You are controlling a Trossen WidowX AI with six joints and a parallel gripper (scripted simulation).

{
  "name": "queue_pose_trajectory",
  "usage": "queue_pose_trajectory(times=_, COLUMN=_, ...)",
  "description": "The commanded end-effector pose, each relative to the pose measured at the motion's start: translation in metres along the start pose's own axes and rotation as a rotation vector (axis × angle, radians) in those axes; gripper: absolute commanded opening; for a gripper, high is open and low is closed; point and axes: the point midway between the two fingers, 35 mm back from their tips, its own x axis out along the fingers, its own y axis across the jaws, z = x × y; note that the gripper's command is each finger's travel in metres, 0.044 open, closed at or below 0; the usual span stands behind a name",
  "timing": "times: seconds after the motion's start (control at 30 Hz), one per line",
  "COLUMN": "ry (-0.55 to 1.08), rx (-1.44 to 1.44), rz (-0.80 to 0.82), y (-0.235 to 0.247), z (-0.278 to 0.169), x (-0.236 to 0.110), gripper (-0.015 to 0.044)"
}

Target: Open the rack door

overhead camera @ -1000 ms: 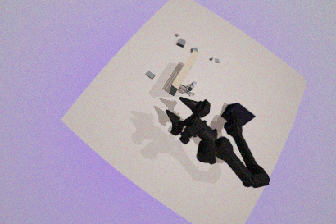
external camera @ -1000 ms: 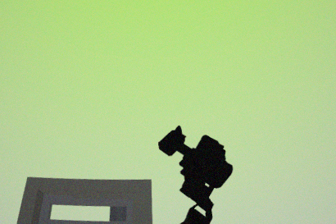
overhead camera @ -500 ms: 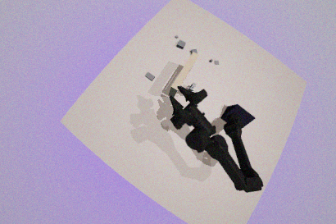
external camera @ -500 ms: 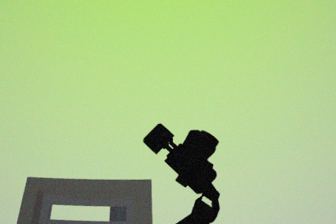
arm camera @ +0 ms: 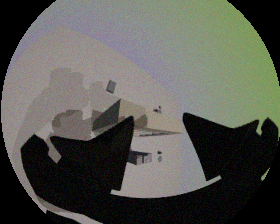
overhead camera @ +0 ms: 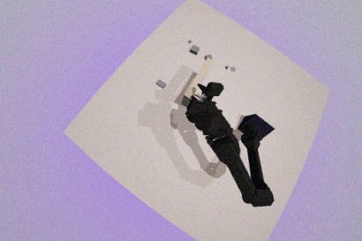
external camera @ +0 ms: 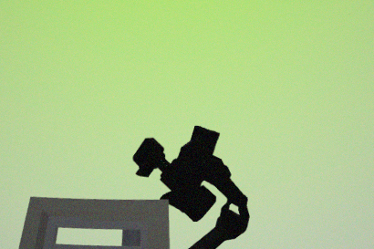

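The rack's frame [overhead camera: 204, 71] [external camera: 100, 205] [arm camera: 134, 109] shows a cream top from above, and a grey front with an opening in the exterior view. My gripper [overhead camera: 195, 91] [arm camera: 159, 117] is partly open, its dark fingers apart, over the near end of the rack. In the wrist view the rack's top lies beyond and between the fingertips. Small grey parts [overhead camera: 202, 96] show beside the fingers in the top view; whether they belong to the handle I cannot tell. The handle and door cannot be made out clearly, and the arm hides part of that end. Nothing is visibly held.
Small grey blocks [overhead camera: 194, 49] [overhead camera: 161, 84] [arm camera: 111, 86] lie around the rack on the pale table [overhead camera: 106, 119]. Others lie behind and to the right of it. A dark box-like shape [overhead camera: 264, 127] stands by the arm's base. The arm casts shadows left of itself.
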Motion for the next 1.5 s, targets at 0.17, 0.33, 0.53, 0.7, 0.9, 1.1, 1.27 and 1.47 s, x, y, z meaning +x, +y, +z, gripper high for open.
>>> queue_pose_trajectory(times=0.17, ry=0.174, rx=0.025, rz=0.142, y=-0.006, z=-0.025, x=0.011, gripper=0.0295)
queue_pose_trajectory(times=0.33, ry=0.261, rx=0.057, rz=0.238, y=-0.008, z=-0.038, x=0.013, gripper=0.0295)
queue_pose_trajectory(times=0.53, ry=0.344, rx=0.114, rz=0.36, y=-0.009, z=-0.051, x=0.013, gripper=0.0295)
queue_pose_trajectory(times=0.7, ry=0.394, rx=0.174, rz=0.463, y=-0.011, z=-0.058, x=0.01, gripper=0.0295)
queue_pose_trajectory(times=0.9, ry=0.431, rx=0.262, rz=0.585, y=-0.014, z=-0.063, x=0.005, gripper=0.0295)
queue_pose_trajectory(times=1.1, ry=0.444, rx=0.362, rz=0.698, y=-0.02, z=-0.063, x=-0.001, gripper=0.0295)
queue_pose_trajectory(times=1.27, ry=0.448, rx=0.374, rz=0.712, y=-0.02, z=-0.063, x=-0.001, gripper=0.0295)
queue_pose_trajectory(times=1.47, ry=0.485, rx=0.376, rz=0.723, y=-0.013, z=-0.066, x=0.005, gripper=0.0295)
